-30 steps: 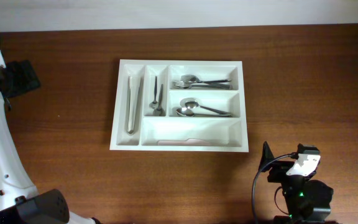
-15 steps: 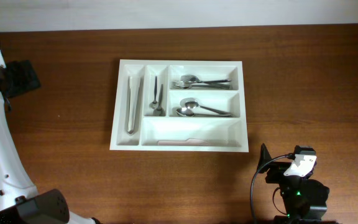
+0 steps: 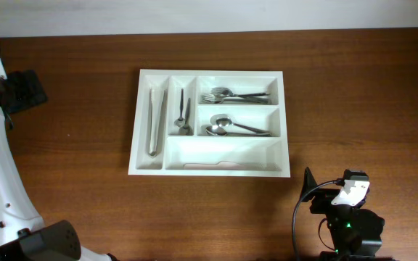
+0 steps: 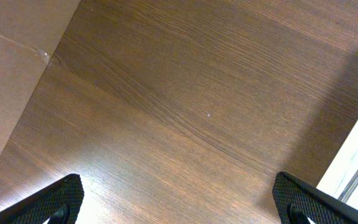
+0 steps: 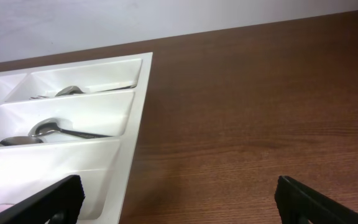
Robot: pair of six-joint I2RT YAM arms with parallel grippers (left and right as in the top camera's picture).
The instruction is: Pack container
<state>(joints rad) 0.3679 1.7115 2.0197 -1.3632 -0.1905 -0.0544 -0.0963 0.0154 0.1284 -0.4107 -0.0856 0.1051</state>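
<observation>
Right claw (image 5: 182, 208): released, its fingertips spread wide with nothing between them, held low over bare tabletop (image 3: 354, 87).
Left claw (image 4: 182, 205): also released and empty, fingertips wide apart. Only wood grain lies beneath it.
Container (image 3: 133, 145): flat on the tabletop, ahead of the right claw and off to its left, with a clear gap between them. It is well apart from the left claw, and that wrist view shows its white edge at the right.
Nearest the right claw: the long bottom compartment, holding something pale and flat (image 3: 220, 164) that cannot be identified.
Further from it: spoons (image 3: 227, 127) in the middle long compartment and forks (image 3: 231, 95) in the far one.
Farthest from it: small utensils (image 3: 183, 112) in one narrow slot and tongs (image 3: 154, 119) in the other.
Why so laid: each kind has its own compartment and lies lengthwise along it, so the pieces sit flat and do not cross the dividers.
Why claws stand off: both are probably parked clear of the tray, since no loose cutlery shows on the tabletop.
Progress: the packing looks about done.
</observation>
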